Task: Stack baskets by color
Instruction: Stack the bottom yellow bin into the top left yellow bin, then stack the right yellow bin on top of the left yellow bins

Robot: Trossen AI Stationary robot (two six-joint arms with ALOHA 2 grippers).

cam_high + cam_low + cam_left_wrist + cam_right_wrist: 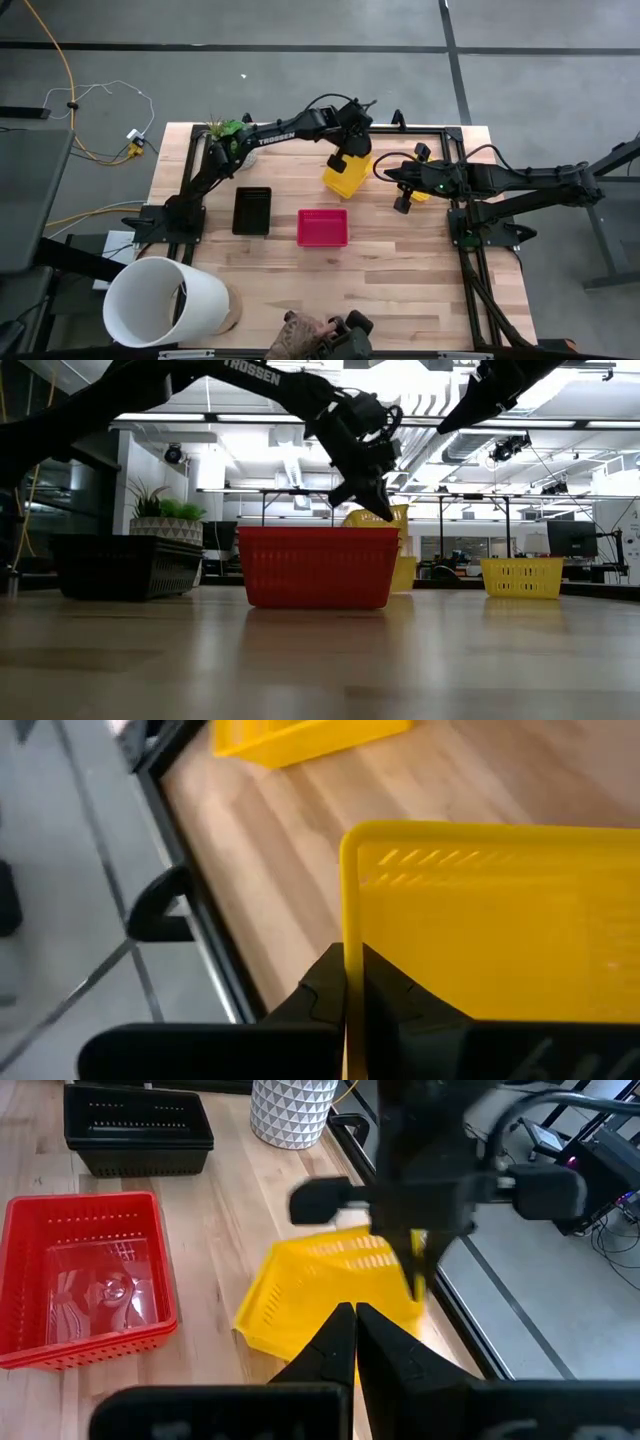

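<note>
From above I count four baskets on the table: one black basket at the left, one red basket just right of it, and two yellow ones. My left gripper holds the tilted yellow basket by its rim, far of the red one. The second yellow basket sits farther right, mostly hidden under my right gripper, whose fingers are together and empty. A white bucket lies at the near left corner, and a potted plant stands at the far left.

At table height, the red basket stands in the middle, the black one to its left, and a yellow basket rests on the wood at the right. My left gripper lifts the other yellow basket behind the red one.

From my left wrist, my fingers are clamped on the thin yellow wall; the other yellow basket lies beyond.

From my right wrist, my own fingers are pressed together on nothing. Ahead hang the held yellow basket, the red basket and the black basket.
</note>
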